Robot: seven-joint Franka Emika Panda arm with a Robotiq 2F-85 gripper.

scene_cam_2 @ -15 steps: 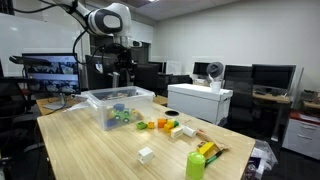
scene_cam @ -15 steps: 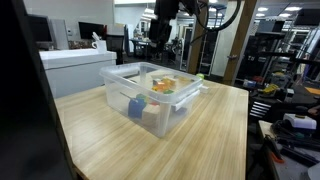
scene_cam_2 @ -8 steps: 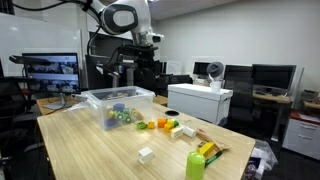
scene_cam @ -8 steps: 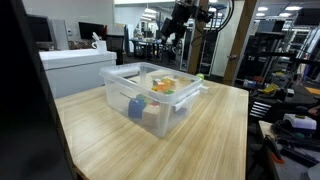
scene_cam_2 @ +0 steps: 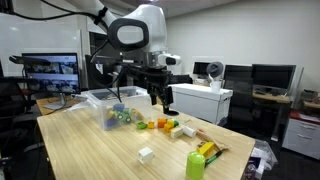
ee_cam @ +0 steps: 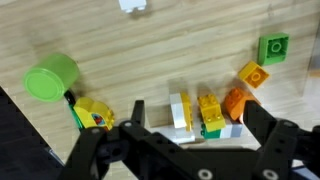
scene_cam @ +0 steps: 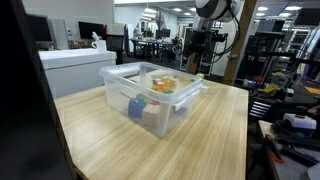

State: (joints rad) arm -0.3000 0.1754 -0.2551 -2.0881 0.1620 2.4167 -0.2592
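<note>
Wrist view, left to right: green cup (ee_cam: 50, 78), then a yellow toy brick (ee_cam: 92, 115) just beside it. The brick's print is too blurred for us to read. Next come the white block (ee_cam: 180, 108), yellow block (ee_cam: 210, 106) and orange block (ee_cam: 235, 102), side by side and close together. Right of them are a yellow-orange brick (ee_cam: 252, 75) and a green brick (ee_cam: 273, 47), each lying apart.

The claw (ee_cam: 190, 150) has its jaws spread wide with nothing between them. We see it hanging over the white/yellow/orange cluster.

An exterior view adds what the wrist misses: the clear bin (scene_cam_2: 115, 100) sits left of the claw (scene_cam_2: 162, 103), with coloured pieces inside. The claw is off the wooden surface (scene_cam_2: 90, 150), above the blocks. The cup stands upright at the near edge.

In an exterior view from the opposite side, the bin (scene_cam: 150, 90) is up close and the arm (scene_cam: 212, 10) is behind it. We can't make out the block cluster there. No legible writing on the bin.
</note>
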